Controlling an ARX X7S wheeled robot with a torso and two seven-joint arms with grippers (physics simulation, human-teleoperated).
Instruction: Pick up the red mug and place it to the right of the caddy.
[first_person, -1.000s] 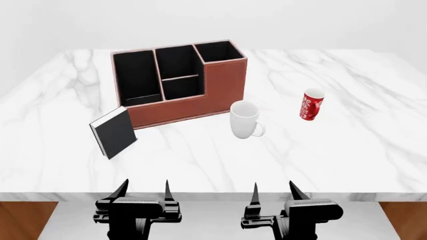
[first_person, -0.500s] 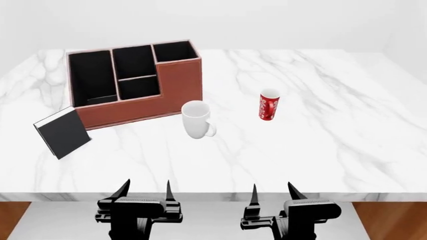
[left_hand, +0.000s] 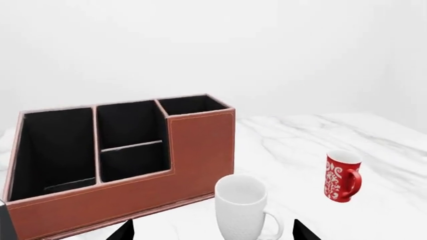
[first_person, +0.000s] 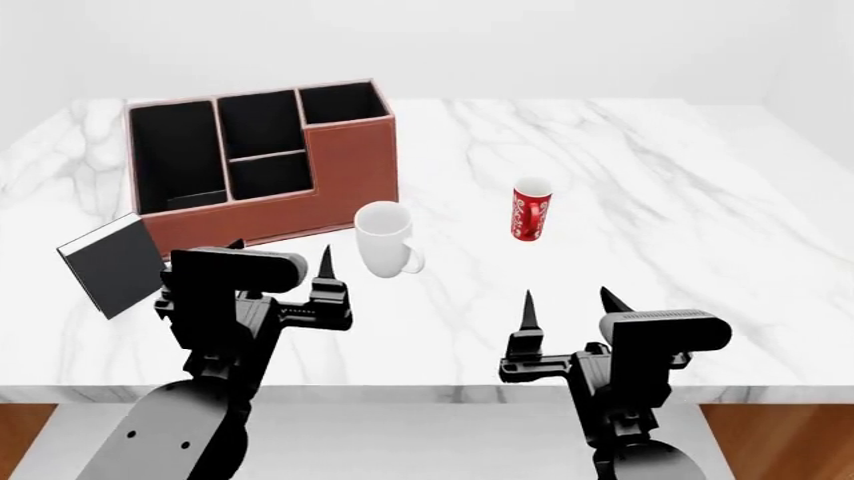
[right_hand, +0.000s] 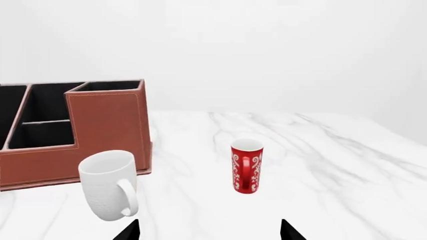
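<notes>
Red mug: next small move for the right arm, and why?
Probably reach the right gripper forward and slightly left toward the red mug. It is open and empty near the table's front edge, while the mug stands upright and apart from the white mug, with its handle facing the right wrist camera.

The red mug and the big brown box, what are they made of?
The red mug looks like glazed ceramic: smooth, shiny red with white swirls and a white inside. The caddy looks like reddish-brown leather or fake leather, going by its matte grainy walls and pale stitched edges, with black lining inside.
</notes>
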